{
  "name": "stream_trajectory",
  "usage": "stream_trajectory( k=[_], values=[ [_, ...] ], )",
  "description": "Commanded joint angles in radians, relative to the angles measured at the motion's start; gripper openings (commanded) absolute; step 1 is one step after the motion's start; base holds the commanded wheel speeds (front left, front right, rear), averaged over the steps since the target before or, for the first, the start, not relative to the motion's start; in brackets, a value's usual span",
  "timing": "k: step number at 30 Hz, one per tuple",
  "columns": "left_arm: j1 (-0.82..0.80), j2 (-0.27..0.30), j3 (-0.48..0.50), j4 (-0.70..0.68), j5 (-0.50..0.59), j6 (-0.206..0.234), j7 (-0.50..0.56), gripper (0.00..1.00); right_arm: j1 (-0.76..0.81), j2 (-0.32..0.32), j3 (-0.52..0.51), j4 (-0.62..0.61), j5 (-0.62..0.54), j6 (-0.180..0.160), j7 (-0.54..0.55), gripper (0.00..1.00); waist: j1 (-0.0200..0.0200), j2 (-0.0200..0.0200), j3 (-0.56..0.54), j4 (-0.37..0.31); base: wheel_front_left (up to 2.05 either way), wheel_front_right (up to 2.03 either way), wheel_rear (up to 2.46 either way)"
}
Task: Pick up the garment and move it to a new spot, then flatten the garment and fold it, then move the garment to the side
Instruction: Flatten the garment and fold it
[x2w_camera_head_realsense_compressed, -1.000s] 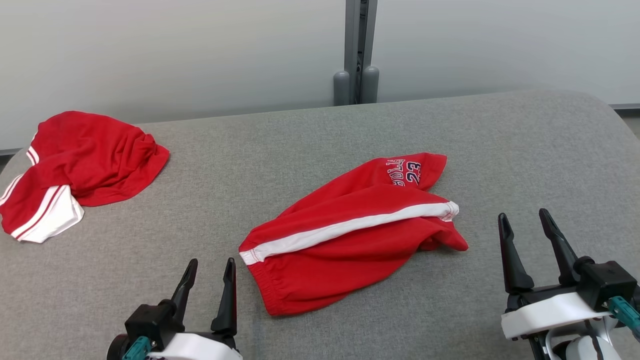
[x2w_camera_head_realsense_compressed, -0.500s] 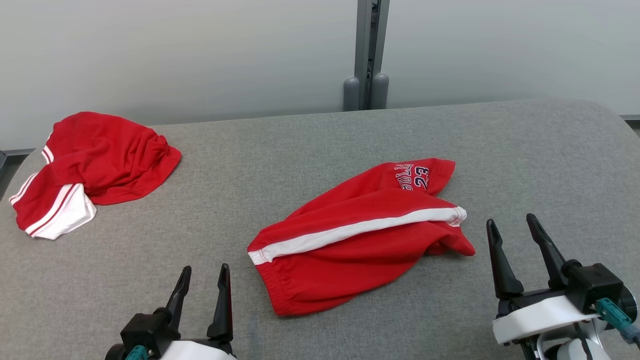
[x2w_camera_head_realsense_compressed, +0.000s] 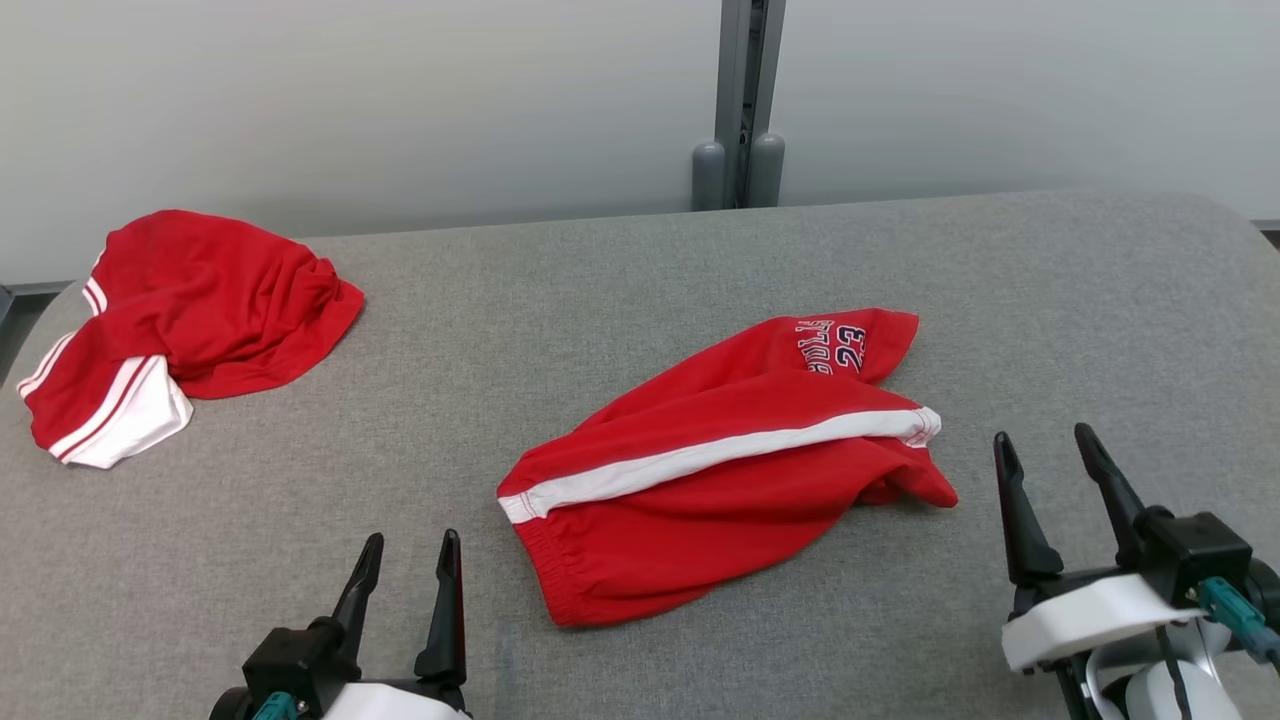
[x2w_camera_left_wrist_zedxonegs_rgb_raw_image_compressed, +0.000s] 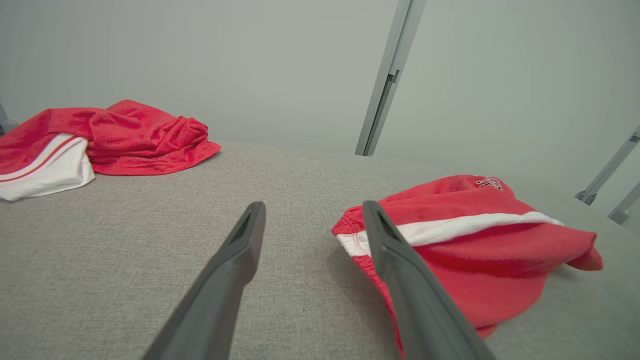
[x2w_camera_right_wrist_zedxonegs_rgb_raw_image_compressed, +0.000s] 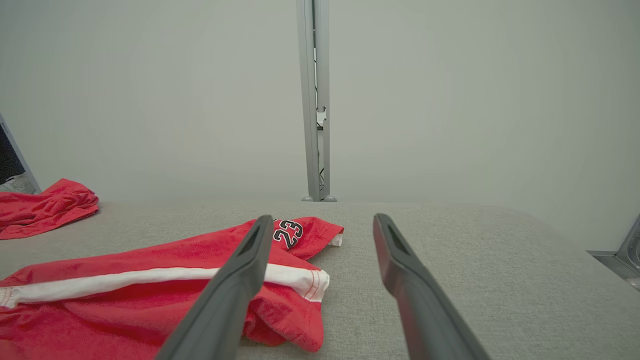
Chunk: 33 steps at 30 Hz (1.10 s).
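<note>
As you looked down at the grey padded table (x2w_camera_head_realsense_compressed: 600, 280), the red garment (x2w_camera_head_realsense_compressed: 730, 490) lay crumpled near its middle, with a white stripe (x2w_camera_head_realsense_compressed: 700, 460) running along it and the number 23 showing at its far end. Your left gripper (x2w_camera_head_realsense_compressed: 412, 538) hovered near the table's front edge, just left of the garment's elastic waistband, its two dark fingers spread wide and holding nothing. Your right gripper (x2w_camera_head_realsense_compressed: 1043, 436) stood just off the garment's right-hand end, equally wide open and empty, clear of the cloth. From the left wrist you saw the waistband corner just behind one finger of the left gripper (x2w_camera_left_wrist_zedxonegs_rgb_raw_image_compressed: 313, 205). From the right wrist the striped hem lay behind one finger of the right gripper (x2w_camera_right_wrist_zedxonegs_rgb_raw_image_compressed: 323, 218). A second red garment (x2w_camera_head_realsense_compressed: 190, 320) with white trim sat bunched at the table's far left corner, well apart. A grey post (x2w_camera_head_realsense_compressed: 745, 100) rose behind the table.
</note>
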<state>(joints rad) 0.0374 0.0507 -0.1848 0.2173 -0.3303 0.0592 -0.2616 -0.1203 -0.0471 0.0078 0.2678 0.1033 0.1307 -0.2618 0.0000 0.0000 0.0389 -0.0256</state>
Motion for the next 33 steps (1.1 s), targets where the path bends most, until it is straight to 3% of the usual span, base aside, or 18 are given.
stream_trajectory(
  k=[1, 9, 14, 21, 33],
  values=[
    [-0.010, 0.002, 0.000, -0.004, 0.010, -0.004, -0.005, 1.00, -0.027, -0.006, -0.013, 0.026, -0.020, 0.000, -0.005, 1.00, 0.0000, 0.0000, 0.009, 0.002, 0.00, 0.00, 0.00],
    [-0.037, 0.001, -0.021, -0.001, 0.007, -0.014, -0.005, 1.00, -0.174, -0.007, -0.052, 0.246, -0.085, 0.000, 0.017, 1.00, 0.0000, 0.0000, 0.049, 0.020, 0.00, 0.00, 0.00],
    [-0.057, 0.001, -0.036, 0.001, 0.003, -0.010, -0.005, 1.00, -0.287, -0.031, -0.042, 0.389, -0.044, 0.000, 0.069, 1.00, 0.0000, 0.0000, 0.079, 0.043, 0.00, 0.00, 0.00],
    [-0.073, 0.001, -0.050, 0.008, 0.003, -0.008, -0.005, 1.00, -0.409, -0.098, 0.108, 0.552, 0.144, 0.000, 0.208, 1.00, 0.0000, 0.0000, 0.109, 0.076, 0.00, 0.00, 0.00],
    [-0.073, 0.001, -0.058, 0.018, 0.011, -0.015, -0.005, 1.00, -0.447, -0.216, 0.380, 0.539, 0.464, 0.000, 0.363, 1.00, 0.0000, 0.0000, 0.111, 0.088, 0.00, 0.00, 0.00]
  ],
)
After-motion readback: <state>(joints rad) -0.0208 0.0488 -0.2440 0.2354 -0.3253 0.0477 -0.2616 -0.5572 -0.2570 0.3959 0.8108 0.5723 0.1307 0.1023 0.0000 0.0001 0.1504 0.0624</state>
